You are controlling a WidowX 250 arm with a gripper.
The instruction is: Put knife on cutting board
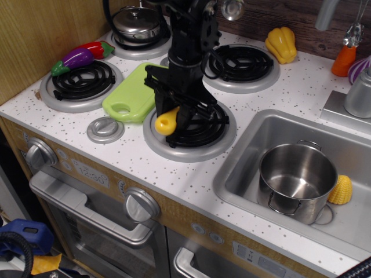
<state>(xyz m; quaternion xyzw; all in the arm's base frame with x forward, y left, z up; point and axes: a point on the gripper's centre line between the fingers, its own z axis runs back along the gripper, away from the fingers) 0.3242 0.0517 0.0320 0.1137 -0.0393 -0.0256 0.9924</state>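
Note:
My black gripper [175, 111] is shut on the knife [167, 121], whose rounded yellow handle sticks out toward the front left; the blade is hidden between the fingers. The knife hangs lifted above the left edge of the front middle burner [190, 128]. The lime-green cutting board [134, 92] lies flat just left of the gripper, its oval hole toward the front.
A purple eggplant [75, 58] and red pepper lie at the far left burner. A lidded pot [137, 23] stands at the back. A yellow pepper [281, 43] lies back right. The sink holds a steel pot [296, 180] and a yellow corn [341, 190].

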